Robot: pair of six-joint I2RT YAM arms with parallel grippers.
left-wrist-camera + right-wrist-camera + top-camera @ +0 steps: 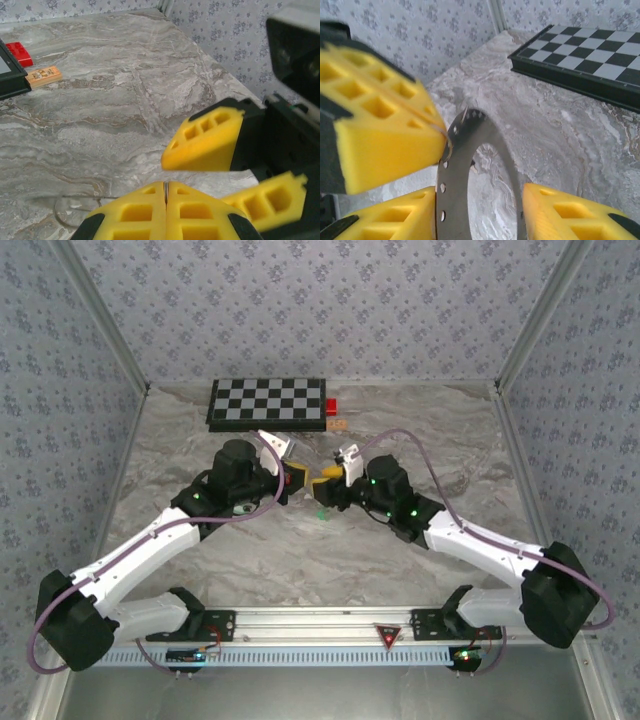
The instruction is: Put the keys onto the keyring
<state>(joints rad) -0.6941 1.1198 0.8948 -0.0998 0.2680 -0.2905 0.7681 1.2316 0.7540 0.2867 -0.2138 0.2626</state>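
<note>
The keyring (451,170), a flat grey band with small holes along it, stands on edge between my right gripper's (480,192) yellow fingers, which touch both of its outer edges. My left gripper (166,184) is shut on a thin metal wire (443,134) that meets the ring's upper left rim; I cannot tell whether it belongs to a key. Its fingers (385,125) press in from the left. Over the middle of the table the left gripper (297,476) and right gripper (326,476) meet tip to tip. A tiny green piece (321,512), perhaps one of the keys, lies on the table just in front of them.
A chessboard (267,403) lies at the back of the marble table (450,440). A small red block (331,406) and a tan piece (338,425) sit at its right end. Patterned walls close the left, right and back sides.
</note>
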